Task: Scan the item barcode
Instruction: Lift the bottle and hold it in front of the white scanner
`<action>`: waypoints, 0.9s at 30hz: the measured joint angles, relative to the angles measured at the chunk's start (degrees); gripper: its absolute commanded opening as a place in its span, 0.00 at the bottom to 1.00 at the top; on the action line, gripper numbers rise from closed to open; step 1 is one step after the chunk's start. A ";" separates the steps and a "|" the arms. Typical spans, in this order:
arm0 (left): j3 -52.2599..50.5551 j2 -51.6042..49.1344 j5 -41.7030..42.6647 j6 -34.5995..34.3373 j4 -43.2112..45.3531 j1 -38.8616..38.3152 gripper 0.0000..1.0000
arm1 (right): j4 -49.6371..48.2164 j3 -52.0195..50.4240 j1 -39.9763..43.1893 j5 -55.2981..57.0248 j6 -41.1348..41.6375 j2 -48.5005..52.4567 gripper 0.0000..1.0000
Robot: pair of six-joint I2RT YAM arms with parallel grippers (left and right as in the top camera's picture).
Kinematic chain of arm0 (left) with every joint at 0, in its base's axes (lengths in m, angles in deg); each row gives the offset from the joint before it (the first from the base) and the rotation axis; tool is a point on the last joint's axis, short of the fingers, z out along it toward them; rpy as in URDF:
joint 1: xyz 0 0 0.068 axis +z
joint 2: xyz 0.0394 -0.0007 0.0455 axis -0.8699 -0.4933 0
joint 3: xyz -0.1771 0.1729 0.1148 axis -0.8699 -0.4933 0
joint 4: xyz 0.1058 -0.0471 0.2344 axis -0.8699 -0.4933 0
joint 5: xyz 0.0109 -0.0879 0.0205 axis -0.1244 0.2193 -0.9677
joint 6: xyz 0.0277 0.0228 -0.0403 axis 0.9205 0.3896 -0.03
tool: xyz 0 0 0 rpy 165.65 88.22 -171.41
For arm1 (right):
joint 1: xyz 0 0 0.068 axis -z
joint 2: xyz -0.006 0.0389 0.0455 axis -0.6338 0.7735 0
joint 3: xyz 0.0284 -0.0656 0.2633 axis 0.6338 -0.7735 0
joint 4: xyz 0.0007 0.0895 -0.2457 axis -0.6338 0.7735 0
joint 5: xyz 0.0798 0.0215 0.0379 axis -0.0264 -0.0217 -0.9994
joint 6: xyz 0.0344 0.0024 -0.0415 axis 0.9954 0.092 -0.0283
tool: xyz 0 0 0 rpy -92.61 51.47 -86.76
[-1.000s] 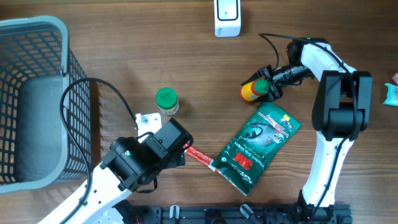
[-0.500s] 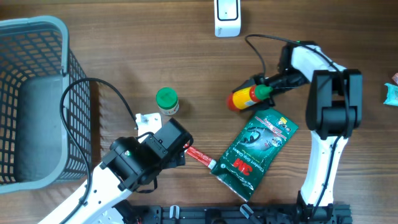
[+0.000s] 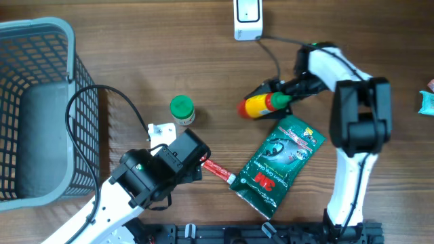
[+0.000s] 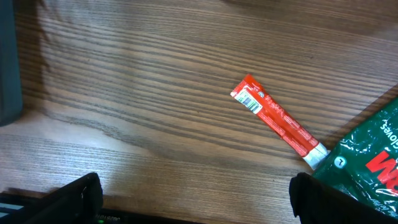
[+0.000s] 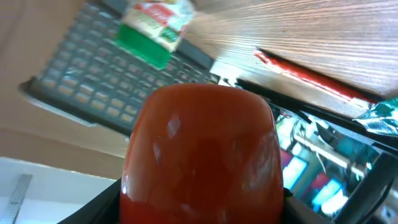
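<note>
Step in hand: judged to be the carry. The item is already picked up and is being presented towards the reader, and the scan itself is not yet done.
Right gripper (image 3: 279, 99): jaws closed part-way on the green-capped end of the bottle (image 3: 256, 106). It holds the bottle on its side, clear of the table (image 3: 122, 54).
Bottle position: the yellow and red body sticks straight out from the fingertips, with the red base furthest from the gripper. In the right wrist view the red body (image 5: 199, 155) fills the space directly ahead of the fingers.
White scanner (image 3: 247, 19): at the far table edge, beyond the gripper and off to one side of the bottle. It is near the bottle but not touching it.
Barcode: not visible in any view, so I cannot tell which face of the bottle carries it.
Left gripper (image 4: 199, 205): jaws wide apart and empty, hovering low over the table. The red tube (image 4: 277, 122) lies ahead of its fingers, untouched.
Next move calls for: probably bringing the bottle in front of the scanner, then rolling the wrist so the label turns towards the scanner's window.
Grip note: the hold is near the cap, so the long body may swing during a turn.
</note>
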 measured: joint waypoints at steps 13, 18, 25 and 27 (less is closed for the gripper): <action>0.00 0.00 0.00 0.00 -0.02 0.00 1.00 | -32.24 -0.02 7.17 43.47 48.43 -27.23 0.31; 0.00 0.00 0.00 -0.02 -0.02 0.00 1.00 | -44.24 -0.04 -2.75 60.92 55.34 -27.58 0.31; 0.00 0.00 0.00 -0.02 0.00 0.00 1.00 | -64.17 -0.04 -12.33 82.05 52.54 -25.55 0.33; 0.00 0.00 0.00 0.00 -0.04 0.00 1.00 | -68.85 -0.04 -12.55 84.11 50.90 -23.17 0.34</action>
